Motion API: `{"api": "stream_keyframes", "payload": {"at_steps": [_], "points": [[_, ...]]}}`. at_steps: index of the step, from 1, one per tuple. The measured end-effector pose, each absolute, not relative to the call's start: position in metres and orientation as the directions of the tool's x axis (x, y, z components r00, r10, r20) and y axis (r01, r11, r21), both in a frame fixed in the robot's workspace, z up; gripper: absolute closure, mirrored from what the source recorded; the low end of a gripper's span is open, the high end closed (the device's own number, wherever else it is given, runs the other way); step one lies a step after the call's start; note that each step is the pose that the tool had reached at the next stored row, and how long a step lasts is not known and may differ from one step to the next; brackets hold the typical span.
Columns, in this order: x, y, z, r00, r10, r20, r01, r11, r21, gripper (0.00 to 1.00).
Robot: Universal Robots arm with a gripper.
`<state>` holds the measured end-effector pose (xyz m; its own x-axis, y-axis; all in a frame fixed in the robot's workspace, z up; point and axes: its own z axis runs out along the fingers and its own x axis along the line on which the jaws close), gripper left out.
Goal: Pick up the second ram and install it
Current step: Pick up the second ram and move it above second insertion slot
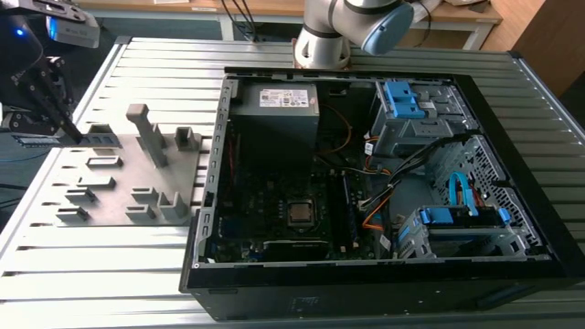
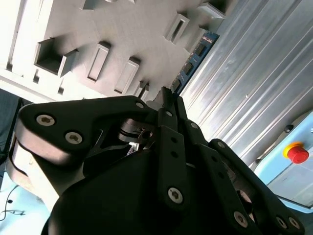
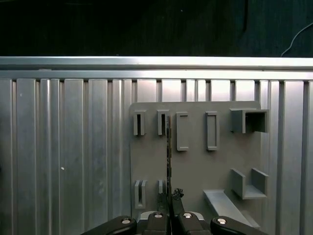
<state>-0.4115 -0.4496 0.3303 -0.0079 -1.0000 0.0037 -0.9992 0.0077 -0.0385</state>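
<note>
Pincer [image 2: 167,96] clamped across the flat faces of the second ram [image 2: 198,51], held edge-on over the grey fixture plate [image 3: 195,166] on the table [image 3: 73,147], well apart from the computer case [image 1: 212,205]; I judge it light, stiff, fragile, best gripped mid-length off the contacts.

This is a robotics lab or workshop cell set up for computer assembly. A robot arm [image 1: 322,41] stands on a ribbed aluminium table [image 1: 137,274] beside an open computer case [image 1: 208,205], its motherboard, cables and drive bays exposed. Its gripper [image 2: 167,98] clamps the second ram [image 2: 198,51] over a grey fixture plate [image 1: 119,199] of moulded part holders. A red emergency-stop button [image 2: 297,152] sits near the table, and plain wooden workbenches [image 1: 183,7] stand behind it.
</note>
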Motion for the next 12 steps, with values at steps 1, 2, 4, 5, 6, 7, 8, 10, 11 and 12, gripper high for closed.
{"api": "stream_keyframes", "payload": {"at_steps": [1,2,4,5,6,7,8,10,11,12], "points": [[-0.412,-0.45,0.332,-0.008,-1.0,0.004,-0.999,0.008,-0.039,0.86],[-0.412,-0.45,0.334,-0.008,-1.0,0.004,-0.999,0.008,-0.039,0.86],[-0.412,-0.45,0.338,-0.008,-1.0,0.004,-0.999,0.008,-0.039,0.86],[-0.412,-0.45,0.341,-0.008,-1.0,0.004,-0.999,0.008,-0.039,0.86],[-0.412,-0.45,0.343,-0.008,-1.0,0.004,-0.999,0.008,-0.039,0.86],[-0.412,-0.45,0.346,-0.008,-1.0,0.004,-0.999,0.008,-0.038,0.86],[-0.412,-0.45,0.349,-0.008,-1.0,0.004,-0.999,0.008,-0.039,0.86],[-0.412,-0.45,0.355,-0.008,-1.0,0.004,-0.999,0.008,-0.039,0.86],[-0.412,-0.45,0.359,-0.008,-1.0,0.004,-0.999,0.008,-0.038,0.86],[-0.412,-0.45,0.362,-0.008,-1.0,0.004,-0.999,0.008,-0.038,0.86]]}}
